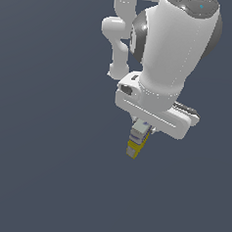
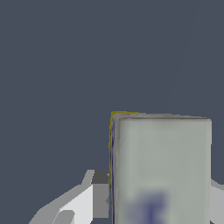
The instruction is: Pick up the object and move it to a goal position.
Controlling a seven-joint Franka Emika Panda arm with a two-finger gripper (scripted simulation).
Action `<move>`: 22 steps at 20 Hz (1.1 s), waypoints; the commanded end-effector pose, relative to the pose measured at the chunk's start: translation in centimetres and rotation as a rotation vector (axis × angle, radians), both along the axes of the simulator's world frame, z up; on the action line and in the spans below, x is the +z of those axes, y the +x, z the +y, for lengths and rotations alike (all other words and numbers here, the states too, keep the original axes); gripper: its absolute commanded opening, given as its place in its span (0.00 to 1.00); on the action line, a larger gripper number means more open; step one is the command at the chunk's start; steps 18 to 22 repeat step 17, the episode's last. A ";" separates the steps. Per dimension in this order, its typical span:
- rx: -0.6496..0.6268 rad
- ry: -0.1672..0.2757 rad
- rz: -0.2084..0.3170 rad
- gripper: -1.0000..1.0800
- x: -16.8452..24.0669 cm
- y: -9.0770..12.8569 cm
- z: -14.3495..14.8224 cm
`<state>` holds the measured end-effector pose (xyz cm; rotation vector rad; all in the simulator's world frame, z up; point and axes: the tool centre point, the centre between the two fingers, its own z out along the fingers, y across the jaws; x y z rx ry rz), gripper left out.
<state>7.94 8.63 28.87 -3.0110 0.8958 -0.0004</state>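
Box: small rectangular box (image 1: 136, 139), yellow lower body, white-grey top with blurred blue mark, directly under the hand, between the fingers.
Gripper: Panda gripper (image 1: 140, 134) pointing down, fingers (image 2: 83, 199) closed against both box sides, gripping it.
Background: plain dark grey-blue surface (image 1: 45, 172).
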 end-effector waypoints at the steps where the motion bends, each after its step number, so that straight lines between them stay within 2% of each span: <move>1: 0.000 0.000 0.000 0.00 0.6 0.8 0.1; 10: 0.000 0.000 0.000 0.00 1.8 2.5 0.2; 22: 0.000 0.000 0.000 0.00 2.0 2.9 0.2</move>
